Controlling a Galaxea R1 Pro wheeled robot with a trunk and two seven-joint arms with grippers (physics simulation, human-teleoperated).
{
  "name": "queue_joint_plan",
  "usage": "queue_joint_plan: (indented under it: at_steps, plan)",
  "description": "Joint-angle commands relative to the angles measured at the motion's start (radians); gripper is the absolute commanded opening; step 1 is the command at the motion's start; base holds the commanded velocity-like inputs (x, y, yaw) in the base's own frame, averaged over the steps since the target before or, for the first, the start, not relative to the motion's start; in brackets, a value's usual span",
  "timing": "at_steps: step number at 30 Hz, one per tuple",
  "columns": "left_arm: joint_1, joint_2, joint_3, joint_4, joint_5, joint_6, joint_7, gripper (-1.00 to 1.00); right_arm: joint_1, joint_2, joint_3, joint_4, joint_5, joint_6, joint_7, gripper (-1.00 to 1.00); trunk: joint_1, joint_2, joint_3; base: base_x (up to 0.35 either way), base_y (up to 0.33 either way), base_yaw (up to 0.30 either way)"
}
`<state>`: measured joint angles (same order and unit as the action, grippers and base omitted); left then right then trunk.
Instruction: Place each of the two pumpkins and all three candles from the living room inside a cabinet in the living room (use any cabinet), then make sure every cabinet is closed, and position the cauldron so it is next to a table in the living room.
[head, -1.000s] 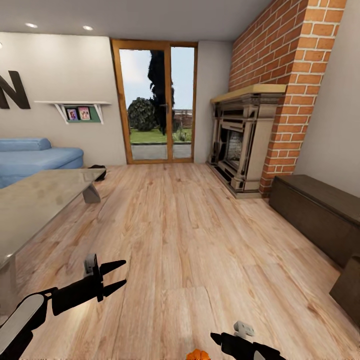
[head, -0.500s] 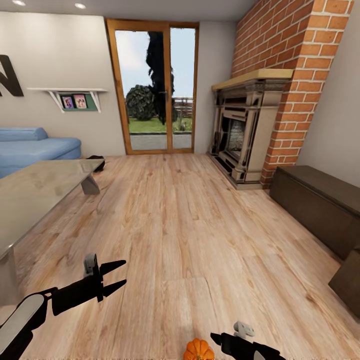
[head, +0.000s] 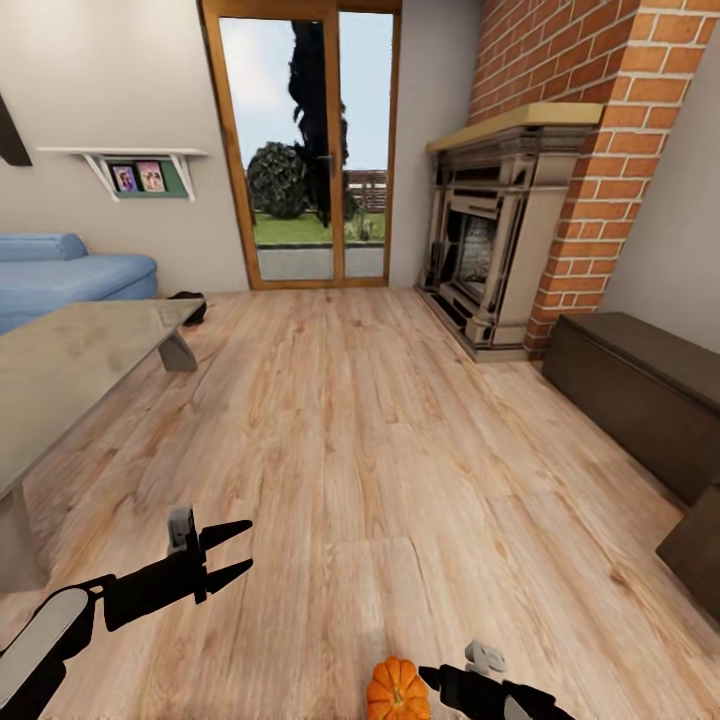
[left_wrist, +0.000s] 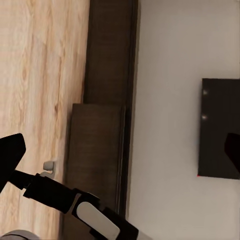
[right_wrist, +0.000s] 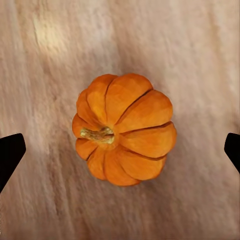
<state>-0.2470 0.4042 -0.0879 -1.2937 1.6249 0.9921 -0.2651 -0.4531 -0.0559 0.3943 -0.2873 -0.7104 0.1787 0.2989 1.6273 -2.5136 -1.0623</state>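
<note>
An orange ribbed pumpkin (head: 397, 691) lies on the wood floor at the head view's bottom edge, just left of my right gripper (head: 438, 682). In the right wrist view the pumpkin (right_wrist: 125, 130) sits stem-up on the floor between the spread fingertips (right_wrist: 11, 154) of the open right gripper (right_wrist: 121, 152), which touch nothing. My left gripper (head: 232, 552) hangs open and empty over bare floor. The dark-brown cabinet (head: 640, 395) runs along the right wall, and it also shows in the left wrist view (left_wrist: 100, 130). The glass-topped table (head: 70, 375) stands at left. The candles are out of view.
A small black object (head: 188, 304), perhaps the cauldron, sits on the floor past the table's far end. A blue sofa (head: 70, 275) is behind the table. A fireplace (head: 485, 255) and brick chimney stand at right. A dark screen (left_wrist: 220, 127) hangs on the wall above the cabinet.
The whole head view has shifted, so the camera has moved. The pumpkin now shows more fully at the bottom edge. Both grippers keep their places in the picture.
</note>
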Motion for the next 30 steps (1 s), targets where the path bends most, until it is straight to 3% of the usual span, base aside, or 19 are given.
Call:
queue_joint_plan:
  at_steps: [1,6,11,30]
  plan:
    - [0.0,0.001,-0.002,0.001,-0.006,0.0,-0.01,1.0,-0.005,0.001,0.003,-0.003,-0.007,0.016,-0.005,1.0,0.0,-0.001,-0.005,0.0,0.0,0.0]
    - [0.0,0.001,-0.001,0.001,-0.004,0.0,-0.01,1.0,-0.095,0.005,0.002,0.002,-0.014,0.139,-0.043,1.0,0.002,-0.002,-0.024,0.0,0.0,0.0]
    - [-0.001,0.001,-0.003,0.001,-0.005,0.0,-0.01,1.0,-0.166,0.006,0.002,0.005,-0.024,0.173,-0.051,1.0,0.005,-0.003,-0.044,0.0,0.0,0.0]
    - [-0.001,0.001,-0.005,0.001,-0.004,0.0,-0.01,1.0,-0.191,0.005,0.0,0.025,-0.024,0.18,-0.054,1.0,0.013,-0.007,-0.117,0.0,0.0,0.0]
